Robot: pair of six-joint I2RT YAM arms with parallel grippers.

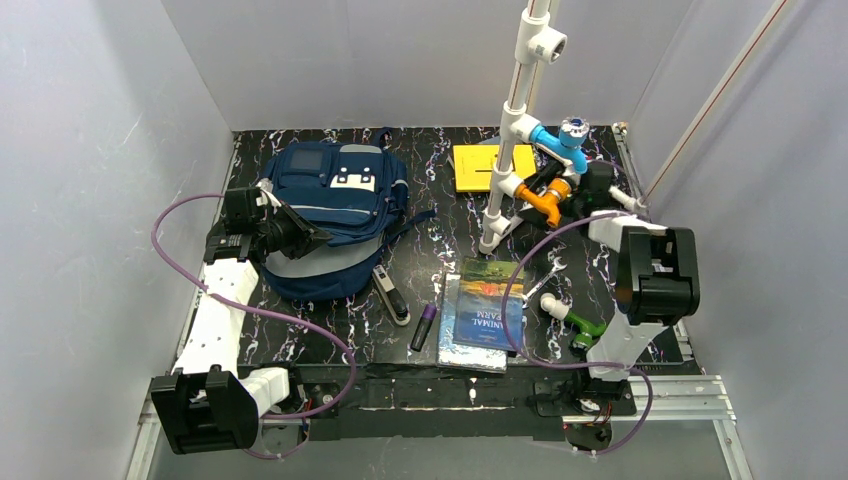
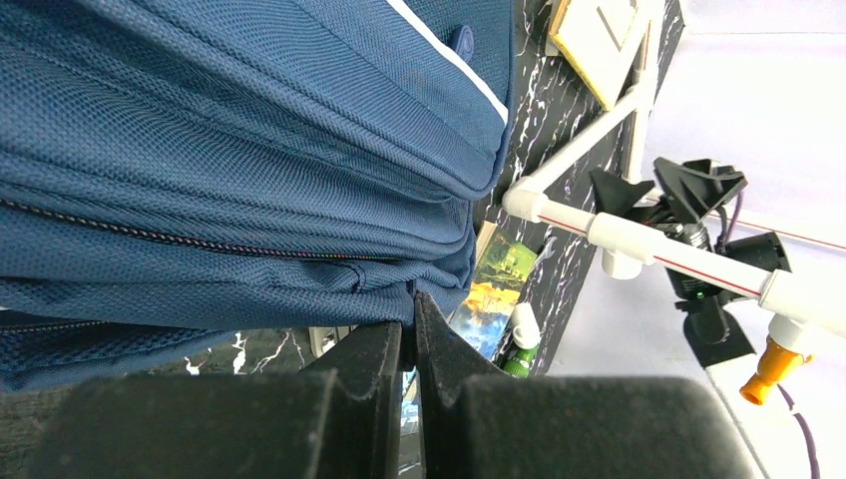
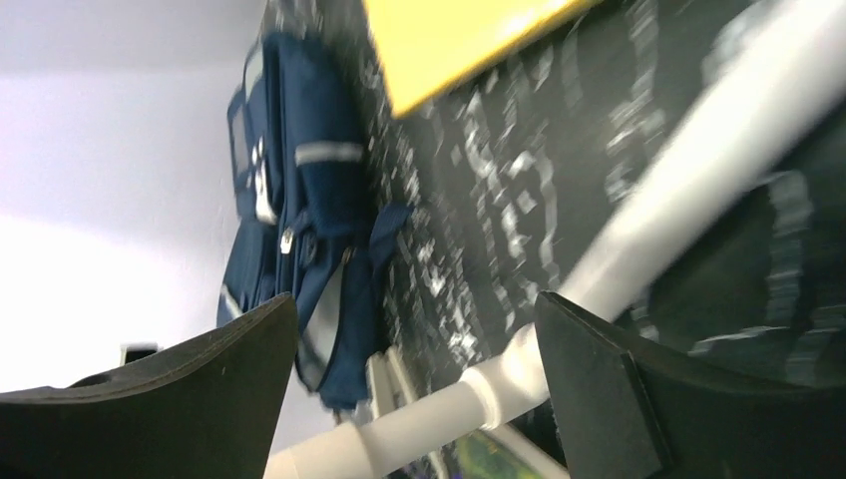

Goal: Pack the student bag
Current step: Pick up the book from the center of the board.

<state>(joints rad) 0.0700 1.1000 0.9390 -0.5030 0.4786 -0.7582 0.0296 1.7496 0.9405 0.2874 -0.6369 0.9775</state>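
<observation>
Student bag [image 1: 335,200] lay against tips of left tool [image 2: 411,311], clamped shut on fabric fold beside zipper, probably to hold opening for packing; right tool [image 3: 416,311] gaped wide, empty, bag well ahead of it across surface [image 3: 479,200].

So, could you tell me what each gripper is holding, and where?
The left gripper is shut on the navy blue fabric backpack, apparently pinching a fabric fold beside a zip; the right gripper is open, holding nothing.
</observation>
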